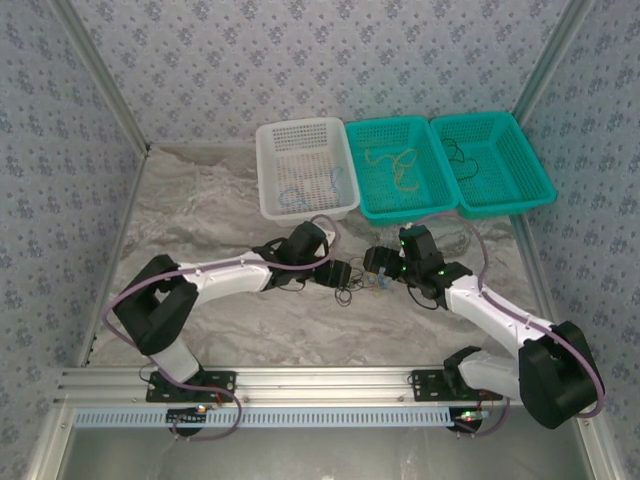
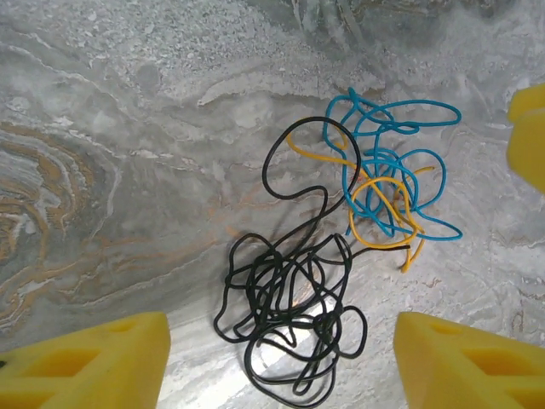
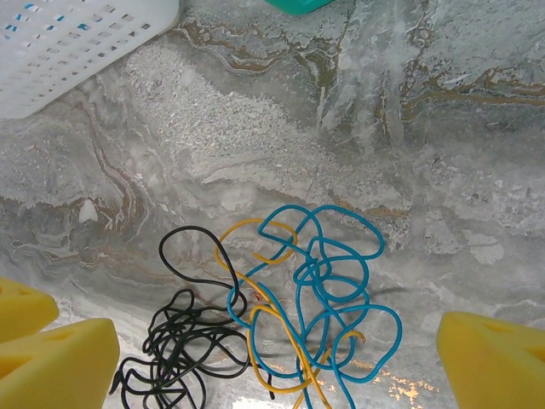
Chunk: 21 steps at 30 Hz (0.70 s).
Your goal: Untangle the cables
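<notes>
My left gripper (image 2: 281, 345) hangs unclenched, its yellow foam fingers (image 2: 94, 362) cropped at the view's edge, either side of the thin black cable clump (image 2: 285, 328); my right gripper (image 3: 277, 358) gapes too. At two o'clock of the clump, the thin blue cable (image 2: 387, 162) and thin yellow cable (image 2: 383, 230) knot together, crossings untraceable, on the grey marbled tabletop (image 2: 128, 128).

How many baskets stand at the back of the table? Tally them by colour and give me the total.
White basket: 1
Teal baskets: 2
Total: 3
</notes>
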Tool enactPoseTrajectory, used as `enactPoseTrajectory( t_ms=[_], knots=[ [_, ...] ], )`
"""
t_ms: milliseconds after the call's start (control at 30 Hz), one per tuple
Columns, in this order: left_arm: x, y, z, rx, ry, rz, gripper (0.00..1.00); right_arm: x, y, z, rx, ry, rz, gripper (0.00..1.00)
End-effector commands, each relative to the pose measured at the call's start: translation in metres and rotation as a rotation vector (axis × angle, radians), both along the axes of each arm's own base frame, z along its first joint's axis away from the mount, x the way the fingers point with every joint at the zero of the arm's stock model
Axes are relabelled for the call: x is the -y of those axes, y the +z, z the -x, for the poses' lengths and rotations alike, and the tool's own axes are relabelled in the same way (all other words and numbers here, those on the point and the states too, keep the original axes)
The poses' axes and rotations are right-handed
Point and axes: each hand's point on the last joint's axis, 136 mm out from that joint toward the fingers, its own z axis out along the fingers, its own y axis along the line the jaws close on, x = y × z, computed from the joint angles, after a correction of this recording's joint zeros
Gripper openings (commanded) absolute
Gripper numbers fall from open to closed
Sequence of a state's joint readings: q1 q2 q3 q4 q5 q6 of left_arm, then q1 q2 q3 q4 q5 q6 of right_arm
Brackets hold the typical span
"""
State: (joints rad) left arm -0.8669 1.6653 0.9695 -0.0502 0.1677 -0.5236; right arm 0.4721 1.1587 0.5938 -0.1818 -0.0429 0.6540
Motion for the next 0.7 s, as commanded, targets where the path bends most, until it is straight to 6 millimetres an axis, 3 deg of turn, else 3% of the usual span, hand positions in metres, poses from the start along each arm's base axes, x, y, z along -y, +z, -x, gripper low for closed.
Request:
enactPoseTrajectory(
  t_ms=[0, 100, 300, 667],
  knots=[
    [0.018, 0.005, -0.012, 0.001, -0.022, -0.007, 0.63, -0.011, 0.011, -0.006, 0.026, 0.034, -0.022, 0.98],
    [0.030, -0.001, -0.021, -0.004, -0.037, -0.007, 0.59, -0.012, 0.012, -0.004, 0.024, 0.040, -0.024, 0.98],
    [0.034, -0.015, -0.037, 0.004, -0.026, -0.028, 0.55, -0.008, 0.012, 0.001, 0.028, 0.032, -0.017, 0.98],
    [0.045, -0.035, -0.046, -0.014, -0.017, -0.016, 0.44, -0.006, 0.008, 0.006, 0.021, 0.028, -0.022, 0.98]
  ],
)
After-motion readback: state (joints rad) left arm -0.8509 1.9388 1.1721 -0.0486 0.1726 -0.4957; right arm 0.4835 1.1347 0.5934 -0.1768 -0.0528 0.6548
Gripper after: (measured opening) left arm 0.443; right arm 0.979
